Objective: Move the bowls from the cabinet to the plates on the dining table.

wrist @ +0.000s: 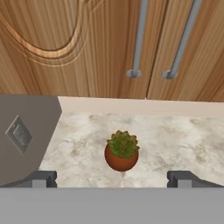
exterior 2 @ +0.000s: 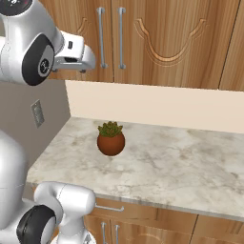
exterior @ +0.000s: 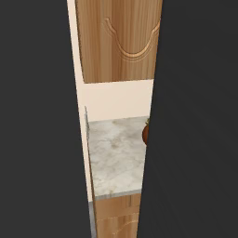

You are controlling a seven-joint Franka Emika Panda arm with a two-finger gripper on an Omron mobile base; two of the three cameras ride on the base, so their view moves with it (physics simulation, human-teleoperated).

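**Claw spread wide before closed cabinet doors**

Dark finger tips [wrist: 43, 178] rise at the bottom corners of the hand view, far apart, so the claw [wrist: 117, 178] stands wide open and grips nothing. Between and beyond the tips sits a round terracotta pot [wrist: 121, 156] with a green succulent, resting on the marbled counter [wrist: 183, 135]; it is clear of both tips.

At left in the hand view a grey side wall [wrist: 26, 113] carries a wall socket [wrist: 18, 133], its detail too blurred to read. Above the counter hangs the cabinet [wrist: 65, 48], its carved-arch doors shut, with two silver bar handles [wrist: 139, 39] side by side to the right of the arch. Their upper ends are cut off by the frame. With the doors closed, whatever lies inside is hidden.

From the left base view, dark panels block both sides, leaving a narrow slit: a strip of cabinet door, counter, and a sliver of the pot at the right edge. From the right base view, the claw's tips are hidden behind the white hand, which hovers high at left, near the handles and well above the pot.
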